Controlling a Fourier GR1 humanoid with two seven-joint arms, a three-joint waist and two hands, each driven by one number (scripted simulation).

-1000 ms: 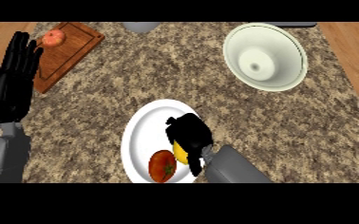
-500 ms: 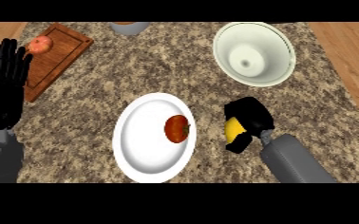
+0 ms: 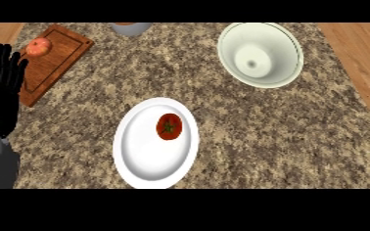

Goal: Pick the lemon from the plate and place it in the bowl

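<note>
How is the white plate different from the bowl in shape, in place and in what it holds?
The plate is shallow and lies near the counter's front; the bowl is deep and stands at the back right. The plate holds a tomato; the bowl holds nothing. Both are pale and round.

Speckled brown-grey granite counter (image 3: 217,112). White plate (image 3: 148,161) with red tomato (image 3: 168,126), green star stem. Pale cream-white bowl (image 3: 278,39). Reddish-brown wood board (image 3: 61,61) with orange-red fruit (image 3: 38,46). Black left hand (image 3: 10,88). Grey cup (image 3: 130,27).
</note>
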